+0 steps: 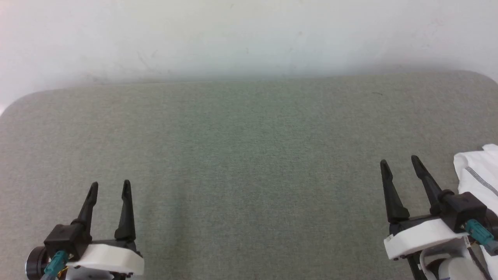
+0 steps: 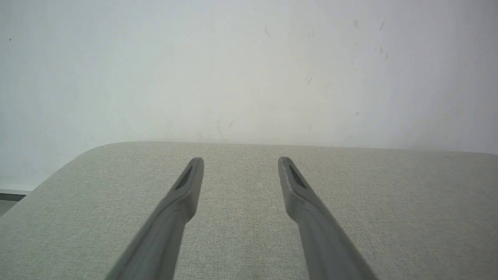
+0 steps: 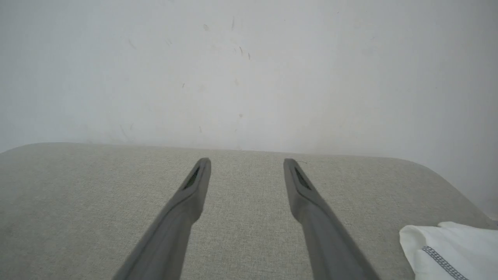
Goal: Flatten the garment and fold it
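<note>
The garment (image 1: pixel 477 171) is white cloth with a grey stitched seam, bunched at the right edge of the grey-green table (image 1: pixel 249 155); most of it runs out of the head view. The right wrist view catches a corner of the garment (image 3: pixel 451 249) at its lower right. My right gripper (image 1: pixel 400 162) hovers just left of it, open, nothing between its fingers, apart from the cloth. My left gripper (image 1: pixel 110 186) stands open at the lower left over bare table. In the wrist views, the left gripper (image 2: pixel 240 160) and right gripper (image 3: pixel 246 161) both show spread fingers above the fabric surface.
A pale wall (image 1: pixel 249 35) rises directly behind the table's far edge. The table has rounded far corners, one at the left (image 1: pixel 27 101) and one at the right (image 1: pixel 482 77). A wide bare stretch of tabletop lies between the two grippers.
</note>
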Robot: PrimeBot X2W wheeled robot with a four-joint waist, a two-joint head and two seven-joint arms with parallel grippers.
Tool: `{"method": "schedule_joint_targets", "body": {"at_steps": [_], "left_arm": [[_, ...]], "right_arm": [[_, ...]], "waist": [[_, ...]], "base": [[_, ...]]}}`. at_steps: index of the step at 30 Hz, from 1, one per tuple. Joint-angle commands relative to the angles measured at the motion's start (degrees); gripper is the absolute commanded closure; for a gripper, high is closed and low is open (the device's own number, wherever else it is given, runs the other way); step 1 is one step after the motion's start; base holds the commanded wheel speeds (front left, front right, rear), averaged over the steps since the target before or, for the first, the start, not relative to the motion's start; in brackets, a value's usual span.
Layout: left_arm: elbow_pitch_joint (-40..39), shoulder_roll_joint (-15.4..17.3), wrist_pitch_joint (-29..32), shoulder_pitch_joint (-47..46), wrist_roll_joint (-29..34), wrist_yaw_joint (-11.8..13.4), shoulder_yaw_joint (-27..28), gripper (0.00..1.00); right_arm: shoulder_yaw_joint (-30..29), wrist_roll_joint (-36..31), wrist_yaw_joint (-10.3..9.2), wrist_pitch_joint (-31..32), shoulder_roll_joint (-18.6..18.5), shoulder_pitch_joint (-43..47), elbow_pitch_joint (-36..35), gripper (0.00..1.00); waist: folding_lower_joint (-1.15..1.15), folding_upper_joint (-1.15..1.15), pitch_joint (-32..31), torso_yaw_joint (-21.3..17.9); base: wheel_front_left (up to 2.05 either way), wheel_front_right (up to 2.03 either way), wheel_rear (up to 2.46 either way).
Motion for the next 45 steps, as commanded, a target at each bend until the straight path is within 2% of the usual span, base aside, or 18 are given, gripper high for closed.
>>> {"method": "schedule_joint_targets", "body": {"at_steps": [1,6,14,15,45], "left_arm": [[0.49,0.45,-0.27,0.82,-0.92,-1.11,0.32,0.0],[1.23,2.0,-0.27,1.15,-1.61,-3.3,0.43,0.0],[1.98,1.23,-0.27,0.86,-1.29,-4.29,0.17,0.0],[1.79,1.24,0.0,0.79,-1.26,-3.83,0.13,1.0],[0.37,-0.15,3.22,0.33,1.13,-2.4,-0.92,1.0]], "right_arm": [[0.14,-0.26,-0.11,0.32,0.23,1.12,-0.91,0.0],[-0.25,-0.55,-0.11,1.0,0.55,2.82,-2.28,0.0],[-0.85,-0.02,-0.11,0.78,0.67,3.91,-1.71,0.0],[-0.71,-0.19,0.0,0.94,0.45,3.3,-1.72,1.0],[-0.26,-1.29,-0.02,3.02,0.47,2.9,-2.12,1.0]], "waist": [[0.0,0.01,-0.89,1.14],[0.0,0.01,-0.86,0.96],[0.0,0.01,-1.23,0.09],[0.01,0.01,-1.22,0.11],[0.01,0.0,-1.91,0.16]], "base": [[0.0,0.0,0.0],[0.0,0.0,0.0],[0.0,0.0,0.0],[0.0,0.0,0.0],[0.0,0.0,0.0]]}}
